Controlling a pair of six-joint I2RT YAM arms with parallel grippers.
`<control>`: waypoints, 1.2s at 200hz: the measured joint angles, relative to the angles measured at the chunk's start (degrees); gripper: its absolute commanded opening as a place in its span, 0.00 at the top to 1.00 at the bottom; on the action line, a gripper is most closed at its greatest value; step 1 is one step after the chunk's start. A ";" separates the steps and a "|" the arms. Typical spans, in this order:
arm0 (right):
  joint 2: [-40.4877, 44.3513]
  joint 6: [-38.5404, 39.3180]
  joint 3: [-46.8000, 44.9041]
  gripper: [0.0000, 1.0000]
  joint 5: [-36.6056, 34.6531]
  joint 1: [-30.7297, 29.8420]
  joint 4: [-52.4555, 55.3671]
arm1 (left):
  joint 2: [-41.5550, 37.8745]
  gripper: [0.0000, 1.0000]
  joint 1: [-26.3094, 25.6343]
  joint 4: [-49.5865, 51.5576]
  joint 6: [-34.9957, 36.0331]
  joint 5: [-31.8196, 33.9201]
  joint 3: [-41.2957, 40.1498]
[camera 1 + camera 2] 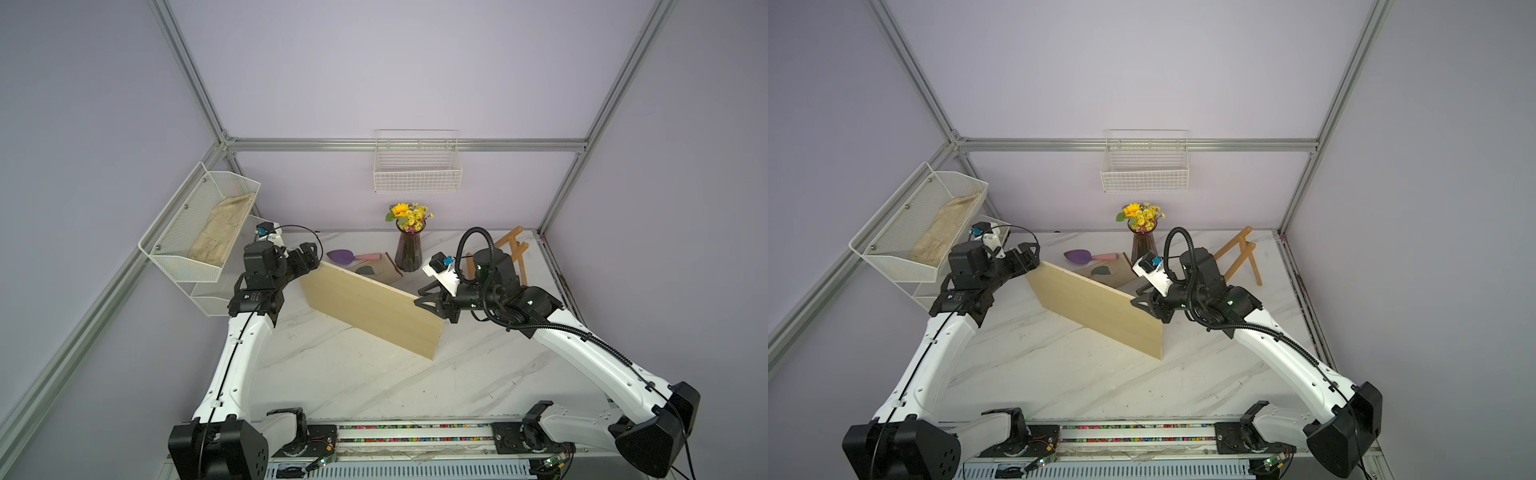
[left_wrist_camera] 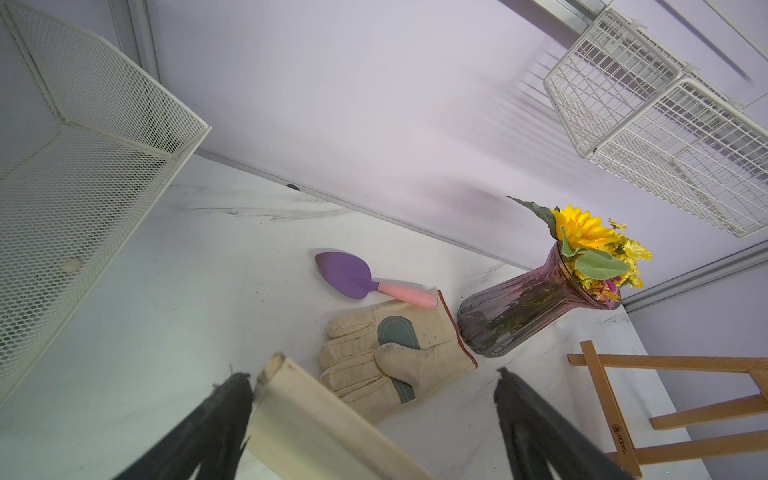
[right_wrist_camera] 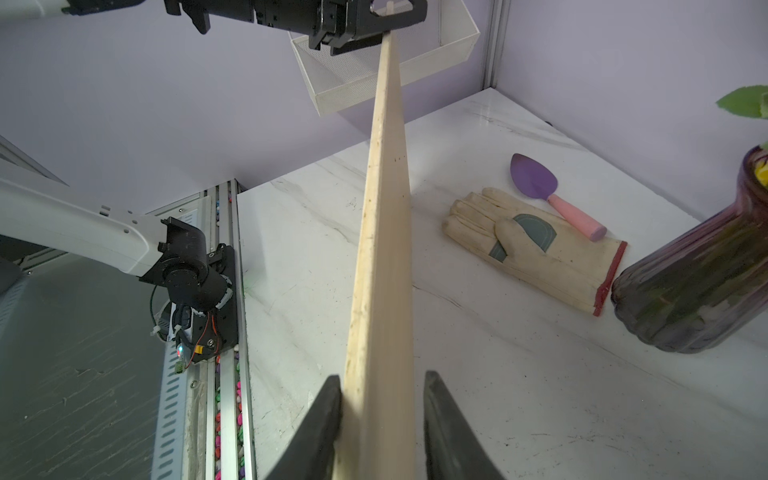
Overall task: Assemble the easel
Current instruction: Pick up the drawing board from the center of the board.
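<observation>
Our left jaws gape wide, right jaws narrow but slack around the board (image 1: 374, 309); nothing clamps it, so it may tip onto the glove (image 2: 390, 365).

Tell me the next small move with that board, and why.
Probably close the right gripper on its end of the board. The board seems to stand tilted on one long edge; the left jaws are wide around it, and the right gripper shows a gap beside one finger. Nothing clamps it, so it could tip before reaching the easel.
</observation>
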State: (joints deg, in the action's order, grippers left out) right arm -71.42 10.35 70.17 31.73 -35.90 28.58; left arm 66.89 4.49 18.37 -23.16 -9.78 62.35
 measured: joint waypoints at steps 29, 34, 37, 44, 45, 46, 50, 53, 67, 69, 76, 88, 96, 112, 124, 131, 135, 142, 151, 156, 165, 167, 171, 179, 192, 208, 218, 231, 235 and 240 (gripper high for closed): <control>-2.34 0.24 4.98 0.64 -1.46 -1.66 5.31 | -0.74 0.09 -0.02 -0.72 -0.31 -0.22 -0.92; -2.82 0.24 5.79 0.64 -1.86 -2.01 6.12 | -0.90 0.09 -0.02 -0.79 -0.31 -0.28 -1.09; -3.17 0.31 6.45 0.64 -2.27 -2.34 6.75 | -0.98 0.09 -0.04 -0.83 -0.31 -0.35 -1.16; -3.93 0.35 7.65 0.64 -2.97 -2.95 8.07 | -1.18 0.09 -0.07 -0.83 -0.31 -0.42 -1.31; -4.09 0.35 7.91 0.64 -3.13 -3.06 8.35 | -1.20 0.09 -0.07 -0.83 -0.31 -0.44 -1.31; -4.20 0.37 8.07 0.64 -3.19 -3.15 8.50 | -1.25 0.09 -0.09 -0.83 -0.31 -0.46 -1.33; -4.72 0.39 8.87 0.64 -3.85 -3.54 9.35 | -1.31 0.09 -0.11 -0.79 -0.31 -0.48 -1.38; -5.09 0.42 9.33 0.65 -4.11 -3.80 9.84 | -1.38 0.09 -0.13 -0.79 -0.31 -0.50 -1.40; -7.06 0.39 11.85 0.65 -6.38 -5.20 12.48 | -1.55 0.10 -0.33 -0.81 -0.33 -0.52 -1.57; -7.28 0.35 12.13 0.65 -6.62 -5.38 12.81 | -1.57 0.10 -0.37 -0.83 -0.33 -0.52 -1.62; -8.48 0.20 13.51 0.65 -7.93 -6.12 14.08 | -1.66 0.10 -0.46 -0.96 -0.35 -0.50 -1.75; -10.54 -0.17 15.87 0.65 -10.08 -7.43 16.15 | -1.81 0.10 -0.68 -1.03 -0.42 -0.50 -1.88; -11.85 -0.59 17.44 0.65 -11.65 -8.33 17.38 | -1.92 0.10 -0.85 -1.03 -0.44 -0.42 -1.97; -14.10 -1.49 20.65 0.65 -14.58 -10.38 19.67 | -2.16 0.10 -1.20 -1.11 -0.48 -0.37 -2.14; -15.76 -2.40 23.21 0.65 -16.98 -11.98 21.27 | -2.32 0.10 -1.60 -1.09 -0.48 -0.26 -2.25; -16.76 -2.86 24.74 0.65 -18.29 -12.76 22.18 | -2.45 0.10 -1.84 -0.98 -0.48 -0.26 -2.27; -17.35 -3.32 25.62 0.65 -19.12 -13.18 22.62 | -2.54 0.10 -2.01 -0.94 -0.48 -0.22 -2.29; -18.23 -3.89 26.95 0.64 -20.24 -13.75 23.32 | -2.69 0.10 -2.21 -0.92 -0.48 -0.24 -2.43; -19.41 -4.68 28.68 0.65 -21.53 -14.45 24.00 | -2.89 0.10 -2.49 -0.94 -0.48 -0.28 -2.60; -20.20 -5.18 29.62 0.66 -22.14 -14.82 24.33 | -2.99 0.10 -2.67 -0.92 -0.50 -0.24 -2.67; -21.64 -5.86 31.39 0.67 -23.30 -15.30 25.33 | -3.13 0.10 -2.78 -0.92 -0.50 -0.22 -2.75; -21.92 -6.10 31.71 0.67 -23.61 -15.37 25.46 | -3.13 0.10 -2.78 -0.92 -0.50 -0.22 -2.75; -22.56 -6.34 32.50 0.67 -24.00 -15.56 25.86 | -3.15 0.10 -2.82 -0.92 -0.50 -0.20 -2.75; -24.13 -7.15 34.34 0.68 -25.09 -16.00 26.73 | -3.15 0.10 -2.93 -0.92 -0.52 -0.11 -2.78; -26.69 -8.13 37.35 0.70 -27.02 -16.76 28.13 | -3.17 0.10 -3.19 -0.96 -0.61 0.00 -2.78; -30.14 -9.27 41.29 0.71 -29.27 -17.53 30.27 | -3.17 0.10 -3.54 -0.96 -0.85 0.13 -2.78; -32.13 -10.01 43.91 0.72 -30.47 -17.94 31.74 | -3.17 0.10 -3.63 -0.94 -0.92 0.15 -2.80; -34.05 -10.80 46.64 0.73 -31.82 -18.38 33.18 | -3.21 0.10 -3.78 -0.94 -1.05 0.22 -2.80; -34.49 -11.17 47.25 0.74 -32.15 -18.53 33.55 | -3.21 0.10 -3.82 -0.92 -1.11 0.20 -2.80; -35.04 -11.52 48.06 0.75 -32.48 -18.62 34.07 | -3.23 0.10 -3.89 -0.92 -1.20 0.20 -2.80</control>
State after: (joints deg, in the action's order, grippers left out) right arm -106.45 -1.17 118.24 -0.75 -54.52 62.65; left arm 63.66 0.60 17.45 -24.36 -9.58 59.55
